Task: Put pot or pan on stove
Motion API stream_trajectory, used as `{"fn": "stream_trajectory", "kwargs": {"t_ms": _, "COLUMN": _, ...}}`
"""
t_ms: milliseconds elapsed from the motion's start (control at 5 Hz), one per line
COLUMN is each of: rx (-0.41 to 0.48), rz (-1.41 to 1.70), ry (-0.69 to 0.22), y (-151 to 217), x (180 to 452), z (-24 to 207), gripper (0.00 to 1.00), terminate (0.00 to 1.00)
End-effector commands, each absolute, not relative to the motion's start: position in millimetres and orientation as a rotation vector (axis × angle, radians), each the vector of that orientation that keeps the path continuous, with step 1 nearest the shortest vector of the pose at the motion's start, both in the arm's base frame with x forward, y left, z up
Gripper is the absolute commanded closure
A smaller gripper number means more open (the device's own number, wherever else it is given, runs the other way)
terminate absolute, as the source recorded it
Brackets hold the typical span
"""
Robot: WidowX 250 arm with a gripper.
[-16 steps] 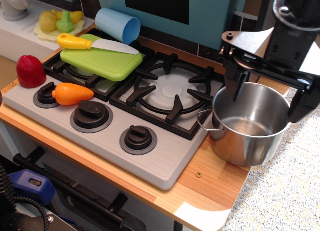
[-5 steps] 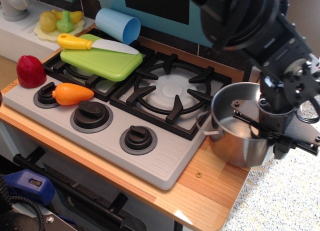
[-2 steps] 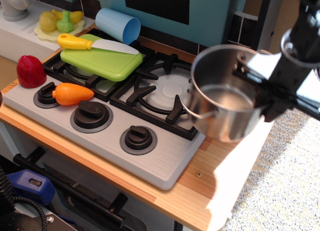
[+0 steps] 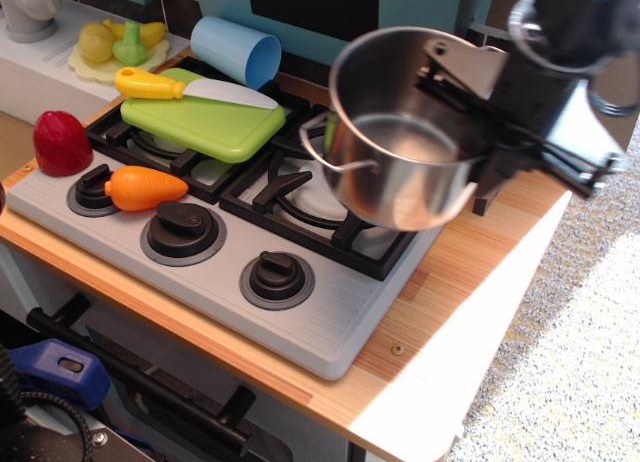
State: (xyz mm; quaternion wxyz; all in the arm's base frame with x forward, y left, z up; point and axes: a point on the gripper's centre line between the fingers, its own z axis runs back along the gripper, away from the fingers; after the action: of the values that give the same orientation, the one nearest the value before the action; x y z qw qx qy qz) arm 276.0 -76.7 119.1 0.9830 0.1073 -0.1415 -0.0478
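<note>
The shiny steel pot (image 4: 400, 157) hangs in the air over the right burner (image 4: 300, 197) of the light grey toy stove (image 4: 330, 317). My black gripper (image 4: 480, 132) is shut on the pot's right rim and holds it clear of the grate. One thin wire handle (image 4: 335, 160) sticks out at the pot's left. The pot hides much of the right burner.
A green cutting board (image 4: 200, 122) with a yellow-handled knife (image 4: 190, 87) covers the left burner. An orange carrot (image 4: 145, 187) and a red pepper (image 4: 62, 142) lie by the knobs. A light-blue cup (image 4: 235, 50) lies behind the board. The wooden counter (image 4: 470, 272) ends at right.
The gripper went down into the pot, shut on its right rim and lifted it off the wooden counter. It has carried it up and left over the right burner.
</note>
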Motion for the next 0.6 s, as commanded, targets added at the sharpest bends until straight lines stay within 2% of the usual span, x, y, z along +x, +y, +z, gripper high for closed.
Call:
{"fn": "stream_trajectory", "kwargs": {"t_ms": 0, "rx": 0.173, "rz": -0.178, "ry": -0.377, "y": -54.3, "x": 293.4, "z": 123.9, "gripper": 1.0, "terminate": 0.0}}
{"fn": "stream_trajectory", "kwargs": {"t_ms": 400, "rx": 0.136, "rz": -0.24, "ry": -0.419, "y": -35.8, "x": 306.6, "z": 112.8, "gripper": 1.0, "terminate": 0.0}}
